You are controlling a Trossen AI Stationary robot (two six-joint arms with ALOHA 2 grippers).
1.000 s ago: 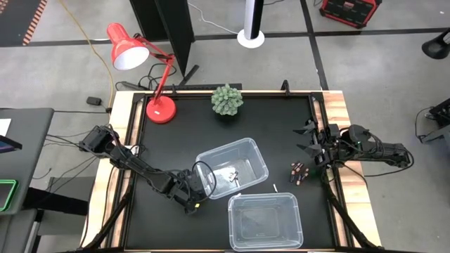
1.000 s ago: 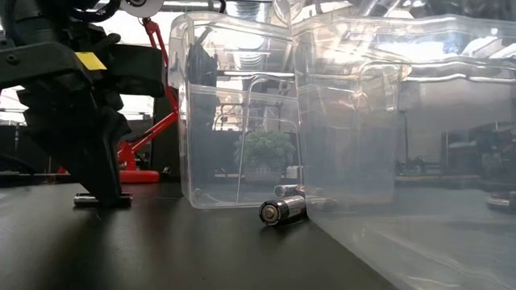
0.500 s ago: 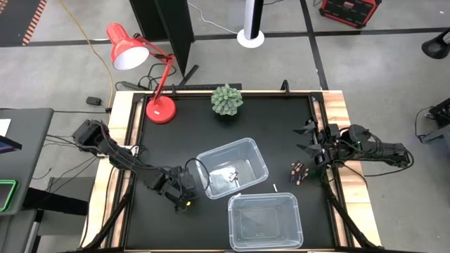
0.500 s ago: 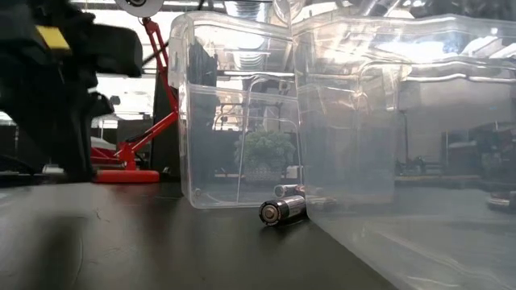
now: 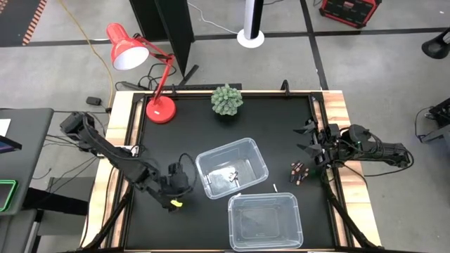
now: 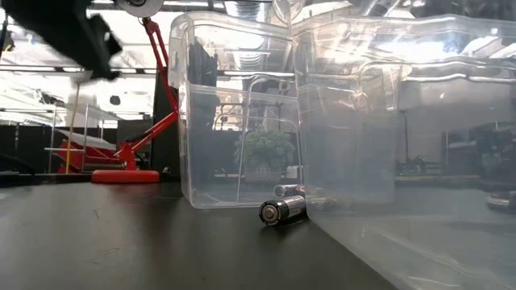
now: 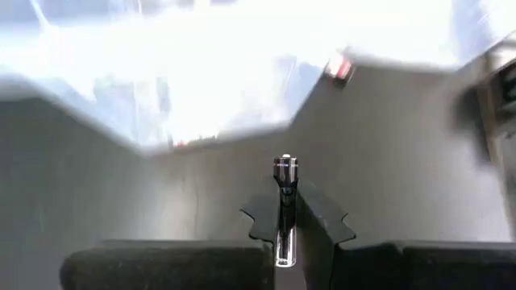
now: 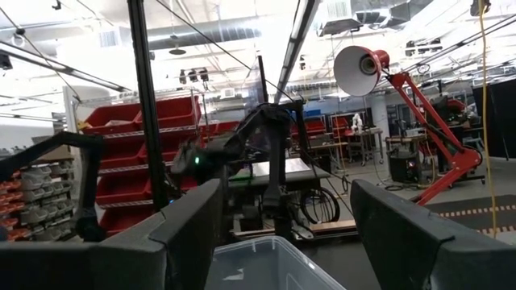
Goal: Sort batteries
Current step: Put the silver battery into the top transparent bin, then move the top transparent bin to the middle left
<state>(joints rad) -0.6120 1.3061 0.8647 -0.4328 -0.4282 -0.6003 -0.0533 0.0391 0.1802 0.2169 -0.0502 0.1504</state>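
Black matting covers the surface (image 5: pixel 176 140), framed in pale wood, with grey workshop floor around it. At the far-left corner I see a red desk lamp (image 5: pixel 144 70), and a small green plant (image 5: pixel 227 100) sits at the middle of the far edge.

My left hand (image 5: pixel 176 184) hangs above the surface toward the near-left, just beside the left wall of the farther clear bin (image 5: pixel 232 167). Its fingers are pressed together on a silver battery (image 7: pixel 284 211), which stands up between them with its capped end poking out past the tips, as the left wrist view shows. In the low view that arm shows only as a dark blur at the upper left.

My right hand (image 5: pixel 309 143) waits over the right edge of the surface with its fingers spread wide and nothing between them.

2 clear bins stand near the middle. The farther bin holds a few small whitish batteries (image 5: pixel 231 176) on its floor. The nearer bin (image 5: pixel 264 221) sits at the near edge. Between the 2 bins, 1 loose battery (image 6: pixel 282 210) lies on its side on the mat, right by the farther bin's wall. A cluster of dark batteries (image 5: pixel 298 171) with reddish ends lies near the right edge, close to my right hand.
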